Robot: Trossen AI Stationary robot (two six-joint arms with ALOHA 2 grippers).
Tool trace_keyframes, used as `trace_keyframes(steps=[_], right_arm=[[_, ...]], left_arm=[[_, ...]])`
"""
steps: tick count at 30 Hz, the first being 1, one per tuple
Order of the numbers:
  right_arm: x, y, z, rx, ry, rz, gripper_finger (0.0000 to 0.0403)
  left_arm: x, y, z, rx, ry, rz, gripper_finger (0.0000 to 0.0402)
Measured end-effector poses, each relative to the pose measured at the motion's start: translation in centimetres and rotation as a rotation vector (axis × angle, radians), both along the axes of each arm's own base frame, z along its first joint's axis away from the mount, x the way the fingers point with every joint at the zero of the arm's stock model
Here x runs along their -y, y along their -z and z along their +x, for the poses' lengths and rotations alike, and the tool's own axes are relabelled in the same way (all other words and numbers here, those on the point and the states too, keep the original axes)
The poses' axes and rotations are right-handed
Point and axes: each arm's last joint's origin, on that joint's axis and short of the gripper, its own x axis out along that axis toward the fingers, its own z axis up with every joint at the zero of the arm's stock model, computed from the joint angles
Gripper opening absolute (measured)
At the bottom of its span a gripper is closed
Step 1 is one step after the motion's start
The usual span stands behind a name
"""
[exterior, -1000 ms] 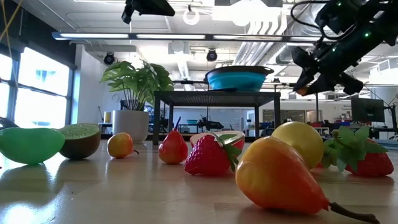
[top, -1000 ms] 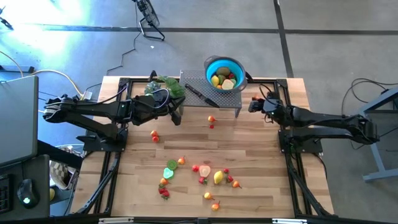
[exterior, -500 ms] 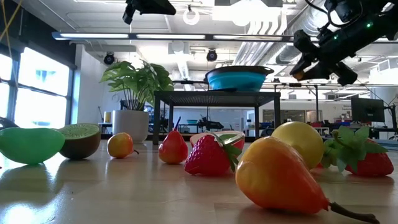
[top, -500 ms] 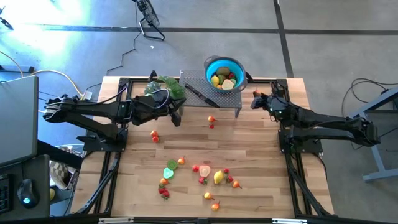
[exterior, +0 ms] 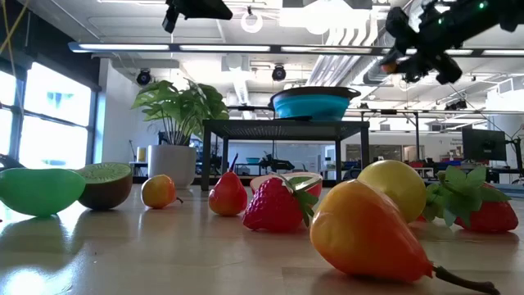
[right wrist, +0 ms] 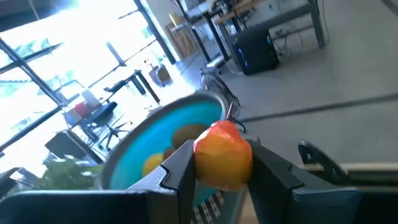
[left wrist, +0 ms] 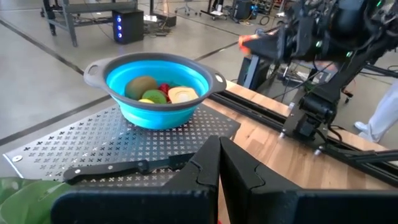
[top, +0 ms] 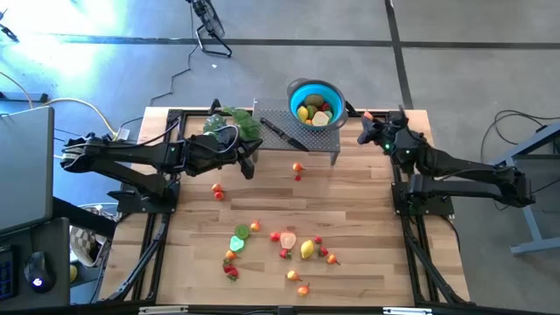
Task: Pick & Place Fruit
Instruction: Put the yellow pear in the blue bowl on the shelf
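Since the earlier frame, the right arm has been lifted almost straight up, so that the right gripper (top: 371,128) has been raised higher but brought no nearer to the blue bowl (top: 316,102), and it is not yet over the rim. The wooden table (top: 367,236) carries a perforated metal stand (top: 278,138) in the upper centre of the high view, and the bowl is set on it; being raised, the bowl has to be approached from above, which is judged to be why the load is carried high. The left arm is held across the upper left of the high view beside the leafy plant (top: 234,121), clear of the right arm's path, and the left gripper (left wrist: 219,167) is seen pressed fully together with nothing between its fingers. A black-handled knife (top: 283,134) lies on the stand beside the bowl. The remaining fruit (top: 282,241) is scattered in the lower centre of the high view, well apart from the bowl, and several pieces already lie inside the bowl. The right gripper is clamped on an orange-red fruit (right wrist: 222,155), gripped from both sides at mid-body so that it can be released downward.
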Motion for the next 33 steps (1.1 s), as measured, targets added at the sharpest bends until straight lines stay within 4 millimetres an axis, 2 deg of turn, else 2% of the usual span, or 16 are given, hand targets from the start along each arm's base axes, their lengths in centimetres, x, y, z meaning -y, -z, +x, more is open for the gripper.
trace_keyframes(steps=[7,14,22,33], right_arm=[[-0.1,-2.9,-0.2,0.008,-0.006,-0.071,0.0111],[0.1,-4.1,0.6,0.009,-0.018,-0.118,0.0111],[0.6,-4.4,3.9,0.003,-0.11,-0.155,0.0111],[2.3,-5.5,8.6,-0.119,-0.193,-0.176,0.0111]], left_arm=[[-0.8,0.1,-0.1,-0.013,-0.03,-0.007,0.0005],[-2.0,0.1,-0.1,0.004,-0.018,-0.033,0.0005],[-2.1,0.1,-0.1,0.009,-0.026,-0.044,0.0005],[-2.1,0.2,-0.1,0.013,-0.029,-0.066,0.0005]])
